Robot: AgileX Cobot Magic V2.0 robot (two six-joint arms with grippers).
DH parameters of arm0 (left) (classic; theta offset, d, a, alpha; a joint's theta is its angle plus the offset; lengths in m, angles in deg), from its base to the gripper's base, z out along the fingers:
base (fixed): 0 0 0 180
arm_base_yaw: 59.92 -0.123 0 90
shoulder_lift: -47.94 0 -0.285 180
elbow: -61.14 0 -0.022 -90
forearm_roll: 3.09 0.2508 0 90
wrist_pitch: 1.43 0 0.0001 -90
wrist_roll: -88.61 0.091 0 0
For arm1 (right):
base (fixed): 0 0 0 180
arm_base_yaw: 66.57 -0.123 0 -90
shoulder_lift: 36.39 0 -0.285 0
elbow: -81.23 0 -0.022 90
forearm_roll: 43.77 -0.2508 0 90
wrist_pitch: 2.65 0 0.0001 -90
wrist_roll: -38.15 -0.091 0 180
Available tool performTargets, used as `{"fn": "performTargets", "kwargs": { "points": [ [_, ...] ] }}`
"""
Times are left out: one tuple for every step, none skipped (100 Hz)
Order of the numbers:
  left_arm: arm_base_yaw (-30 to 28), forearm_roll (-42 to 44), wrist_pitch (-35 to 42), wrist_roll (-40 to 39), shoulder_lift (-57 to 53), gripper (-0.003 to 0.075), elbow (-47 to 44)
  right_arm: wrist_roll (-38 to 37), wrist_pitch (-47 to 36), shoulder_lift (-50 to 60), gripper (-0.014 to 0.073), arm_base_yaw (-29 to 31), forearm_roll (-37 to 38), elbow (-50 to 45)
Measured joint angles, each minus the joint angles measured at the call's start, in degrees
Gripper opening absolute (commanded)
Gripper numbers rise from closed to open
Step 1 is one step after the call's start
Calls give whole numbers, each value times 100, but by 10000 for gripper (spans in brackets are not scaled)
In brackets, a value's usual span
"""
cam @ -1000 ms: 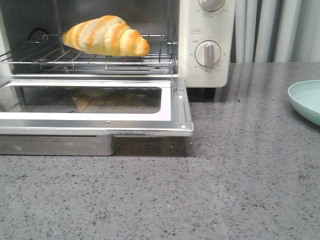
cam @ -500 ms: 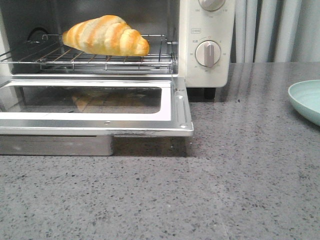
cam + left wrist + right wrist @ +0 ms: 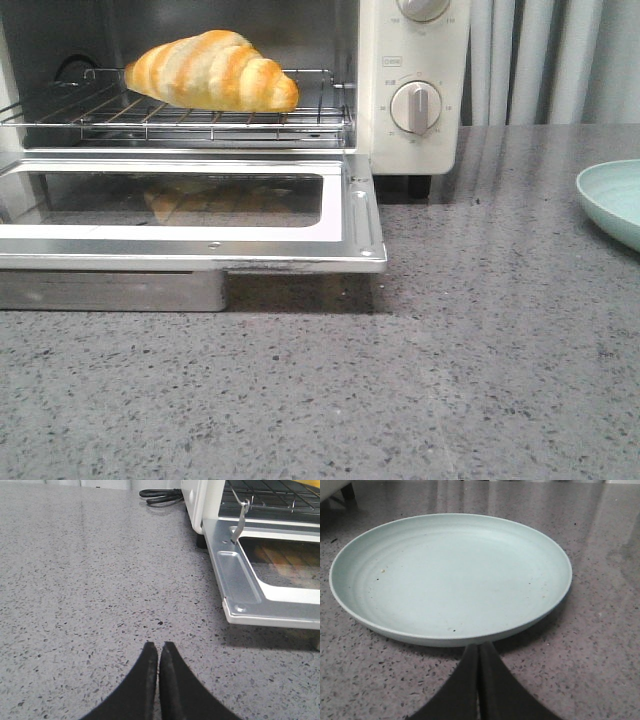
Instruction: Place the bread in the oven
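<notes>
Bread (image 3: 212, 72) is lying on the oven (image 3: 414, 80) rack, probably light, soft, crushable, best pinched mid-body; left gripper (image 3: 159, 652) and right gripper (image 3: 478, 655) are sitting pressed together, empty.

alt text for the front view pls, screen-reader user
A striped golden bread roll lies on the wire rack inside a cream oven, whose glass door is folded down flat. A pale green plate sits at the right edge of the grey speckled counter; no arms show.

A kitchen: speckled stone countertop (image 3: 480, 380), toaster oven (image 3: 415, 60) (door down), plate (image 3: 450, 575).
</notes>
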Motion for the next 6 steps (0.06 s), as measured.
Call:
{"fn": "performTargets", "kwargs": {
  "points": [
    [0, 0, 0, 0, 0, -21, 0, 0, 0, 0, -76, 0, 0, 0],
    [0, 9, 0, 0, 0, -21, 0, 0, 0, 0, -76, 0, 0, 0],
    [0, 9, 0, 0, 0, -21, 0, 0, 0, 0, -76, 0, 0, 0],
    [0, 9, 0, 0, 0, -21, 0, 0, 0, 0, -76, 0, 0, 0],
    [0, 9, 0, 0, 0, -21, 0, 0, 0, 0, -76, 0, 0, 0],
    [0, 9, 0, 0, 0, -21, 0, 0, 0, 0, -76, 0, 0, 0]
  ]
}}
